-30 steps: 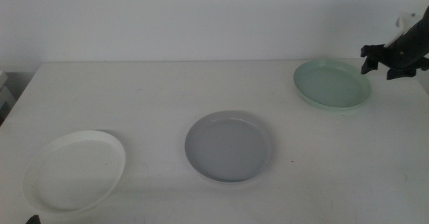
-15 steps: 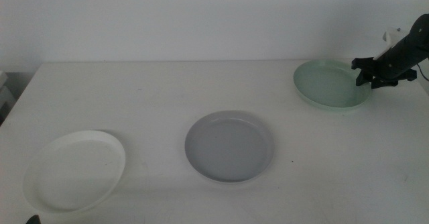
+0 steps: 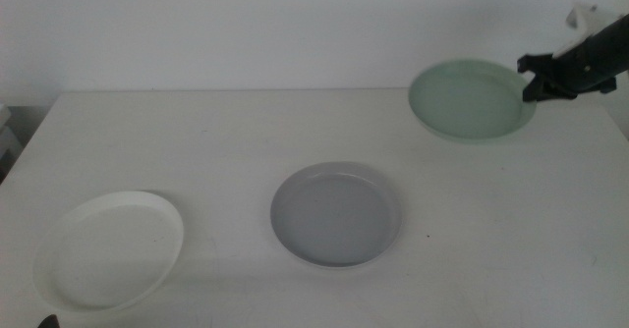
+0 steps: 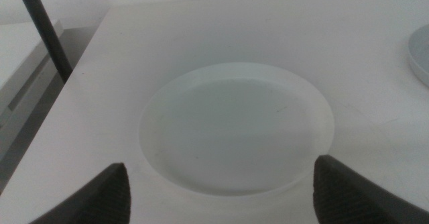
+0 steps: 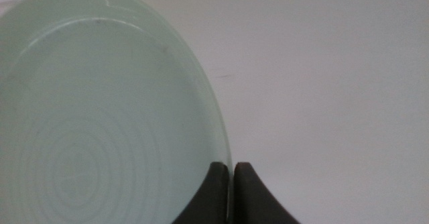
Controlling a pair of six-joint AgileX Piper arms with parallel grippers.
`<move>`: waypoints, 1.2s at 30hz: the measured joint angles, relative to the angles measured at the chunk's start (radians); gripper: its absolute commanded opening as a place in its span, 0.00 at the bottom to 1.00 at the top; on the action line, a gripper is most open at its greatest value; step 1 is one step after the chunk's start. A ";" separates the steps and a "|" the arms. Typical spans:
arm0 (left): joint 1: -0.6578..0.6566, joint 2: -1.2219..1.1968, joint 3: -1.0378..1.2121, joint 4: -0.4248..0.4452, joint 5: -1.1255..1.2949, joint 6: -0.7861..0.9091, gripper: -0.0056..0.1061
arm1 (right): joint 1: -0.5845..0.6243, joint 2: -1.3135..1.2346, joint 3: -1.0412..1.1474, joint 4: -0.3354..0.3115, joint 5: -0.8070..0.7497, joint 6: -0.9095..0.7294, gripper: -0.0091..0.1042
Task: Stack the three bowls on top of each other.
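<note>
I have the right end effector [image 3: 532, 81] clamped on the rim of the mint green bowl [image 3: 470, 100], which is tilted above the tabletop [image 3: 226, 141] at its far right. The grey bowl [image 3: 336, 215] lies at centre, the white bowl [image 3: 110, 250] near left. My left end effector [image 4: 218, 194] hangs wide open in front of the white bowl.

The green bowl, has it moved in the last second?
Yes. The green bowl, gripped at its rim by the right gripper, has lifted and shifted left toward the grey bowl, its far edge now above the table's back edge in the middle view.
</note>
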 measured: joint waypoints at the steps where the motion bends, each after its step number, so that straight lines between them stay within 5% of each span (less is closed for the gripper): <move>1: 0.000 0.000 0.000 0.000 0.000 0.000 0.99 | 0.009 -0.065 0.073 0.024 -0.021 -0.021 0.07; 10: 0.000 0.000 0.000 0.000 0.000 0.000 0.99 | 0.193 -0.536 0.591 0.198 -0.251 -0.125 0.07; 21: 0.000 0.000 0.000 0.000 0.000 0.000 0.99 | 0.451 -0.522 0.676 0.196 -0.324 -0.059 0.08; 36: 0.000 0.000 0.000 0.000 0.000 0.000 0.99 | 0.486 -0.302 0.676 0.199 -0.430 -0.072 0.08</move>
